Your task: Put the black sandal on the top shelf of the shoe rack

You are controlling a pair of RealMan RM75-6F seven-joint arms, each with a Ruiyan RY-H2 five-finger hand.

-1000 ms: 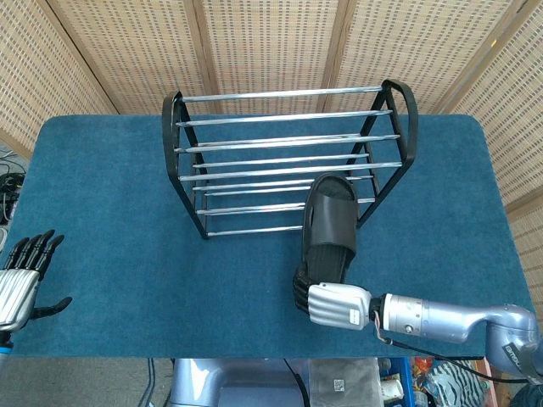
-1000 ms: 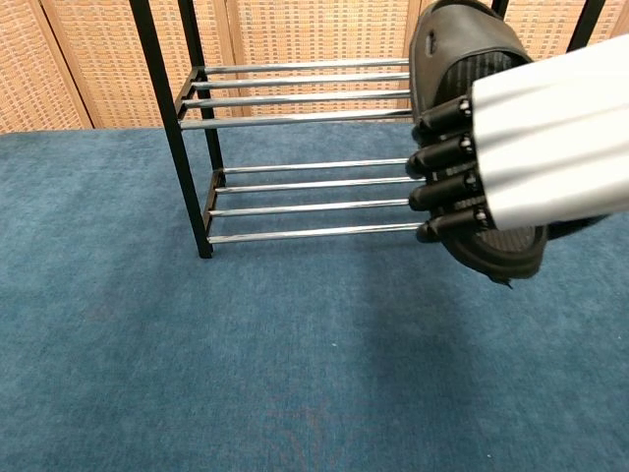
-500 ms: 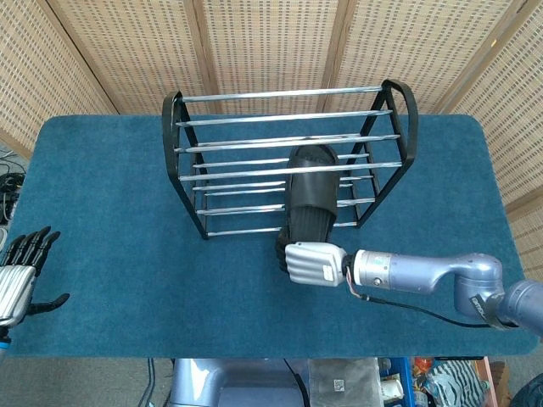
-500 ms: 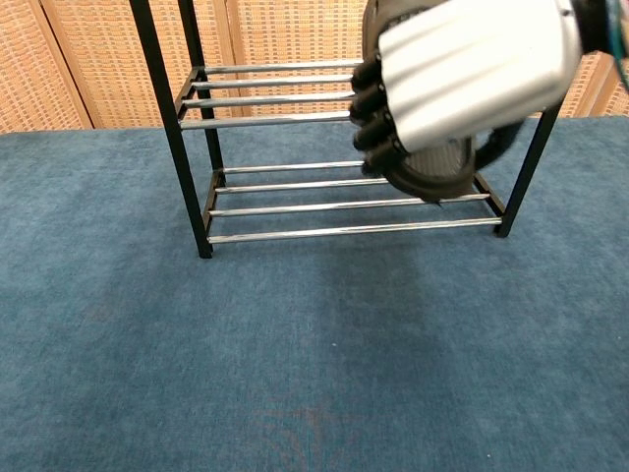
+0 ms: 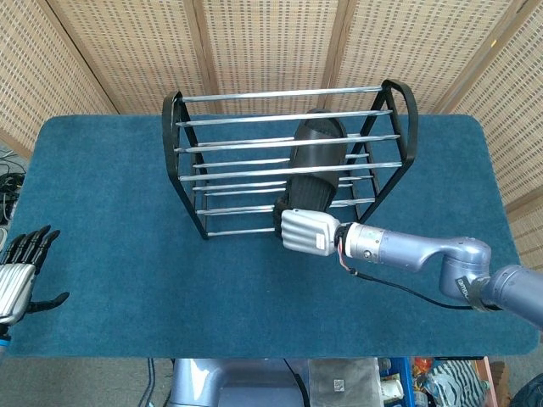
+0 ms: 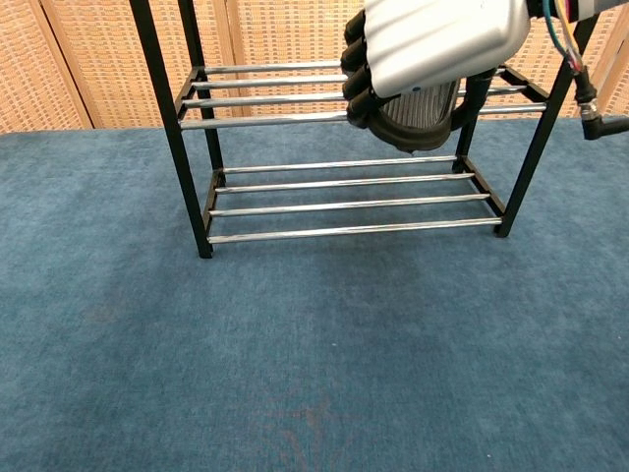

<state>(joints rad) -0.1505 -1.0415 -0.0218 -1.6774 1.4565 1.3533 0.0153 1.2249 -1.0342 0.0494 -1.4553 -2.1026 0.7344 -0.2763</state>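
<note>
My right hand [image 5: 307, 231] is gripping the heel of the black sandal [image 5: 316, 161], dark fingers [image 6: 356, 69] wrapping its edge. I am seeing the sandal reaching lengthwise into the shoe rack [image 5: 188, 174], under its top rails, toe toward the back rails; whether it is touching the top rails I cannot tell. My left hand [image 5: 19, 275] is resting open, fingers spread, holding nothing, near the blue table [image 5: 102, 212] edge.

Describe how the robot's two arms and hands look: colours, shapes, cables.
The right hand has a ribbed silver-white back plate and black fingers. Its wrist is a metallic cylinder leading into a glossy grey-blue rounded arm, with thin red, white and black cables at the wrist. The left hand shows the same silver back and black fingers.
</note>
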